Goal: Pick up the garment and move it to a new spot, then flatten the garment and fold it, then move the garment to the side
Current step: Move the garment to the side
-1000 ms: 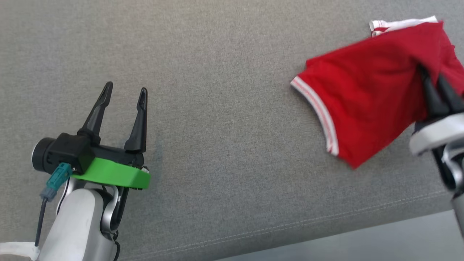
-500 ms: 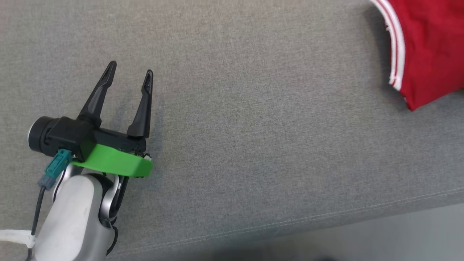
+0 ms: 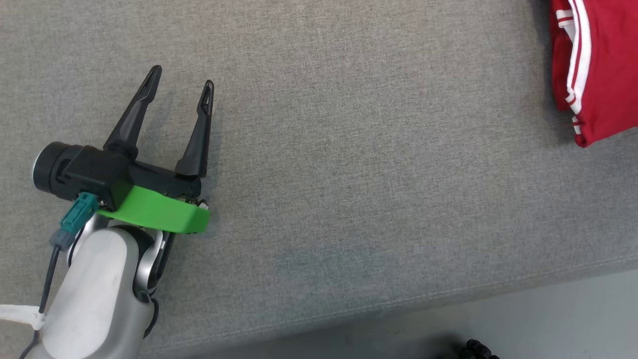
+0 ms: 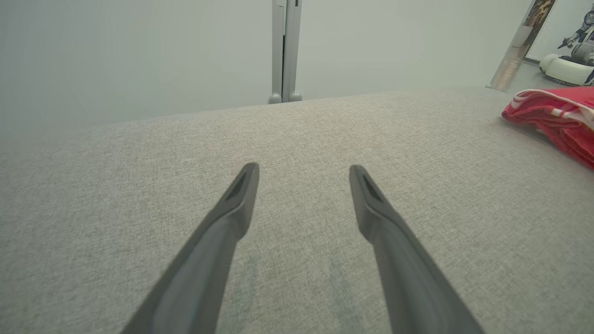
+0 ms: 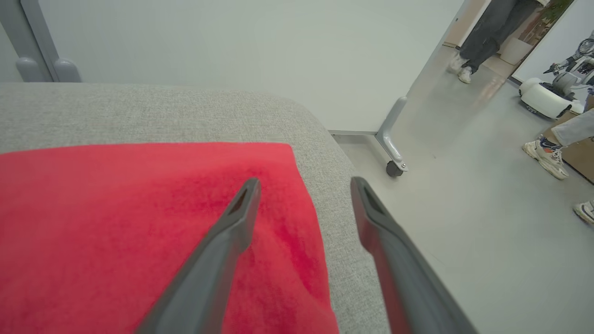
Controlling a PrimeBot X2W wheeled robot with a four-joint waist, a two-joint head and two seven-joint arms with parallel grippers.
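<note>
Where the bench (image 3: 349, 149) rounds off at its far right corner, the garment (image 3: 598, 75) lies folded flat, a soft red knit with white stripes along its trim. A narrow strip of bare upholstery separates it from the right edge. The bench is covered in a coarse grey weave, with a double-stitched seam (image 3: 398, 304) running along its front edge above the smooth pale floor (image 3: 548, 319).

The right gripper (image 5: 305, 183) stands spread, with nothing between its long, tapering dark fingers (image 5: 222, 241). One finger is over the garment's right margin and the other past the bench edge, over the floor. Whether either finger touches the cloth cannot be told.

The left gripper (image 3: 182, 77) is also spread and empty, low over bare weave toward the front left, well apart from the garment. Behind its fingers sit a glossy green bracket (image 3: 154, 217), a black cylindrical camera and a teal plug (image 3: 75, 224) on a dark cable.

From the head the garment is cut off at the picture's edge. The left wrist view shows its layered, striped fold side-on, and a grey post (image 4: 285, 51) against a plain panel. The right wrist view adds a castor (image 5: 394, 168), a person's legs (image 5: 487, 28), pale shoes (image 5: 545, 157) and a white robot (image 5: 547, 99).
</note>
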